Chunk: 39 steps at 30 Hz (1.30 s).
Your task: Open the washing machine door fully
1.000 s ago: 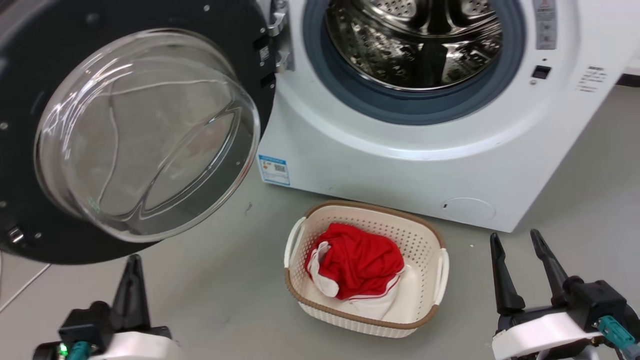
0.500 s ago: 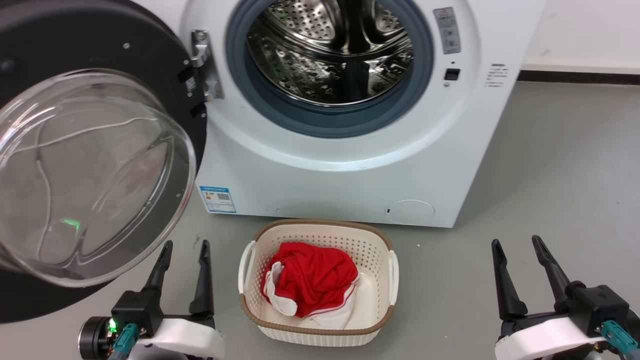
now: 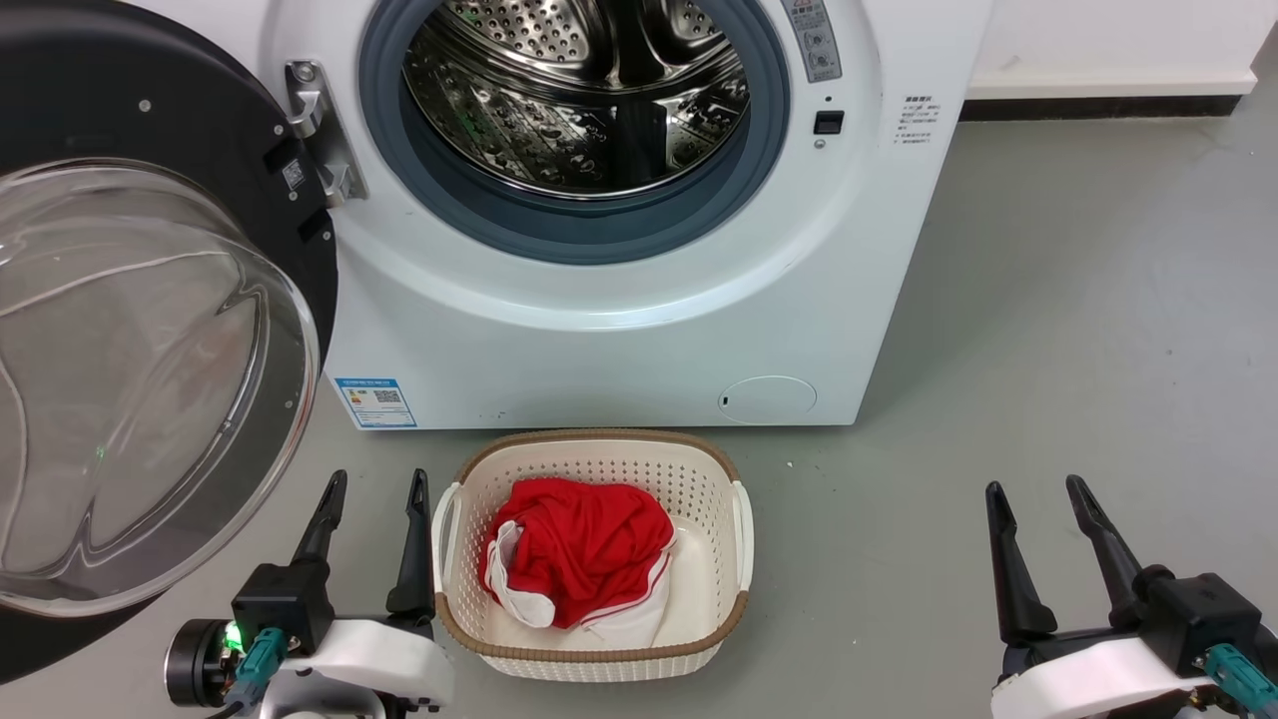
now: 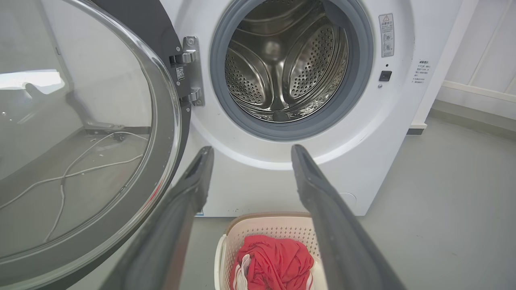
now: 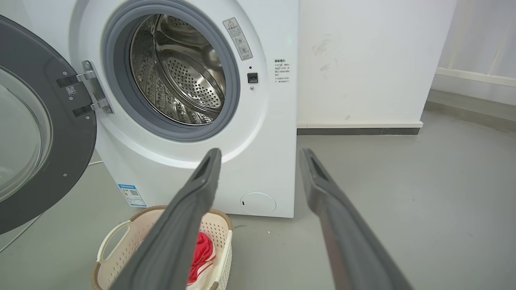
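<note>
Standing wide open, the washing machine door (image 3: pixel 130 379); left pincer (image 3: pixel 377 479) and right pincer (image 3: pixel 1034 487) released, empty.

Drum mouth: round opening of the washing machine (image 3: pixel 619 330), upper centre, unblocked inside the grey gasket (image 3: pixel 589 240).
Left: the washing machine door (image 3: pixel 150 379) hangs swung out at the left edge, bulging close beside the left end effector (image 3: pixel 376 479).
Lower centre: a basket (image 3: pixel 599 435) of red cloth (image 3: pixel 579 544) sits on the floor (image 3: pixel 1098 320) just before the machine.
Right: bare floor lies open around the right end effector (image 3: pixel 1034 486).
</note>
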Available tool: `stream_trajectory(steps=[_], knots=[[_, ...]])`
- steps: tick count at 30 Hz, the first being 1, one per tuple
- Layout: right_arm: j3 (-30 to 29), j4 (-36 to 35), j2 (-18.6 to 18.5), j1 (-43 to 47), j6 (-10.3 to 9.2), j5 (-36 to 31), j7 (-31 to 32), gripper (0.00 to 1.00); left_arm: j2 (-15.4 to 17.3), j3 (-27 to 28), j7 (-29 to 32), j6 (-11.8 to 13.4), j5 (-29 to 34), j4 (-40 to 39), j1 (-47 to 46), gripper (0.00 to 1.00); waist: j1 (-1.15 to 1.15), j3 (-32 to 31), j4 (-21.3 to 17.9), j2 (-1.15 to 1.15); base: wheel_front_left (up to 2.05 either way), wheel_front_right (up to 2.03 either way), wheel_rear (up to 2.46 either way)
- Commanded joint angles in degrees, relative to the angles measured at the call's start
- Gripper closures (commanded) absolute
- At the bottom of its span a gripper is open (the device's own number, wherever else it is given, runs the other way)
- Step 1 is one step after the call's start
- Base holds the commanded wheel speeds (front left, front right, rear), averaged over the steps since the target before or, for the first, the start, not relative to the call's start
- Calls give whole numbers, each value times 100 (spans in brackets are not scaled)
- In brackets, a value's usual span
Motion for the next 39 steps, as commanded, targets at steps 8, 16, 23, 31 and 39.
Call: stream_trajectory(steps=[8,16,23,31,39], knots=[[-11,23,9,-57,-4,-3,-54,0,-45,97,-13,-19,108,-53,-87,0,0,51,-19,0,0,0,0],[-7,54,9,-97,-4,-9,-67,0,-100,175,-13,-36,156,-78,-62,0,0,60,-36,0,0,0,0],[1,86,9,-84,-4,-1,-79,0,-134,233,-14,-71,204,-91,-48,0,0,48,-44,0,0,0,0],[24,170,-1,46,1,233,-34,100,-135,293,112,-103,-14,101,-32,100,0,51,-38,0,0,0,0],[17,299,-75,-88,1,1265,117,100,-170,390,351,-187,-931,127,-68,100,0,36,-31,0,0,0,0]])
